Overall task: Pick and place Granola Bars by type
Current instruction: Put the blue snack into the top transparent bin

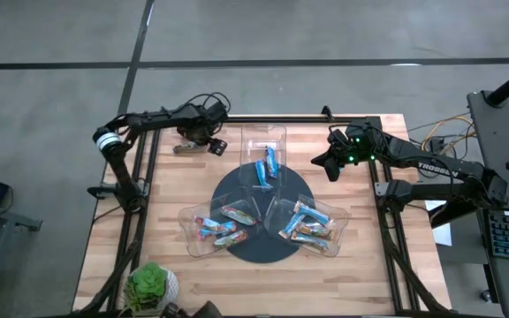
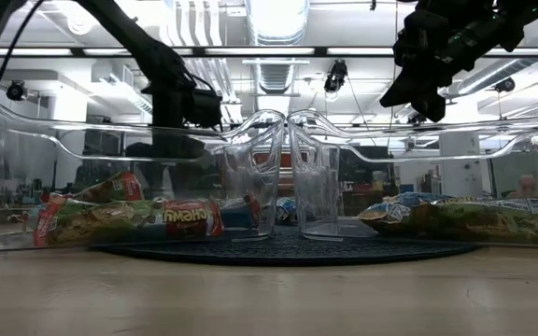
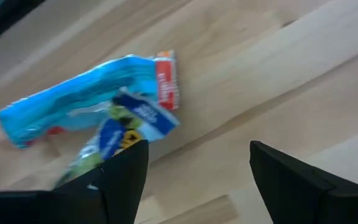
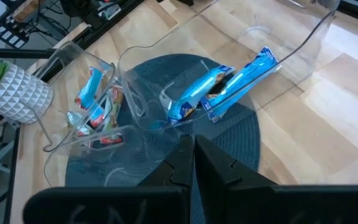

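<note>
Over at the far left of the pale wooden table, the left gripper hangs low above the boards with its two dark fingers spread wide and nothing between them. Just ahead of it on the bare wood lie two loose wrapped granola bars, one long bright blue wrapper and a second blue-and-yellow one crossing over it; the fingers are not touching either.

Toward the middle sits a round dark mat, and three clear plastic trays fan out over it. The near-left tray holds a few bars in blue and orange-brown wrappers. The far tray holds shiny blue bars lying together. The near-right tray holds a heap of mixed blue and tan bars.

Near the table's front left corner stands a small green plant in a white patterned pot.

To the right, the right gripper hovers above the table just beside the far tray, its fingers pressed tightly together and carrying nothing.
</note>
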You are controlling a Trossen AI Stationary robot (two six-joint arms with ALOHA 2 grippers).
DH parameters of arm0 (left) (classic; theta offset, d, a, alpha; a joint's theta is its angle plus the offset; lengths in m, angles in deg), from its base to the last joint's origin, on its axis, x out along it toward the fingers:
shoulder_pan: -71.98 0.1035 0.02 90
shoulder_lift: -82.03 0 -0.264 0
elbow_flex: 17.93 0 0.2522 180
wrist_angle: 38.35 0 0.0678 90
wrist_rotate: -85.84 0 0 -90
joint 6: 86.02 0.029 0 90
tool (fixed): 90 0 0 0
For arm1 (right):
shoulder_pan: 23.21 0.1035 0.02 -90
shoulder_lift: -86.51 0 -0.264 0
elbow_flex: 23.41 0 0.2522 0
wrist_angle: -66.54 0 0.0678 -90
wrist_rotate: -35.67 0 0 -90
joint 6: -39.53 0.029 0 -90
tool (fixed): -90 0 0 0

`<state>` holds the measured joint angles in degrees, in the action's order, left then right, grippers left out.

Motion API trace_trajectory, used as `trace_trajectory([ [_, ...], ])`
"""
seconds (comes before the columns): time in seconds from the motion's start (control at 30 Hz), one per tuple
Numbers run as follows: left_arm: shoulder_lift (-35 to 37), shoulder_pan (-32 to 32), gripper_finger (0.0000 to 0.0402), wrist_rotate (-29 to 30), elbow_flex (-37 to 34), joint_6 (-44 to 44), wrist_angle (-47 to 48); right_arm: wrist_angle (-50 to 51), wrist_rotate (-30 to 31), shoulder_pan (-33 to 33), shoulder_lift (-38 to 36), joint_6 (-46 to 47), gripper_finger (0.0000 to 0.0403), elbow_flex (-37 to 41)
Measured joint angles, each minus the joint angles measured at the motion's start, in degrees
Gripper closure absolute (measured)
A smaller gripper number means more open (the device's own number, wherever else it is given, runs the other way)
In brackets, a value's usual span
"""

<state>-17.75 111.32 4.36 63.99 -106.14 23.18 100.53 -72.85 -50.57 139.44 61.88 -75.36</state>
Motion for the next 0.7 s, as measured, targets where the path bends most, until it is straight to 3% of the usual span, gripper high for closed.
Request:
trace_trajectory([
  [0.3, -5.39, 1.24, 0.0141, 5.14, 6.89, 5.11, 4.91, 0.05, -0.08, 0.01, 0.0, 0.17, 0.0394, 0.0],
  [0.7, -8.95, 2.07, 0.0152, 5.61, 7.28, 7.26, 9.72, 0.02, -0.15, 0.01, 0.04, 0.0, 0.0394, 0.0],
])
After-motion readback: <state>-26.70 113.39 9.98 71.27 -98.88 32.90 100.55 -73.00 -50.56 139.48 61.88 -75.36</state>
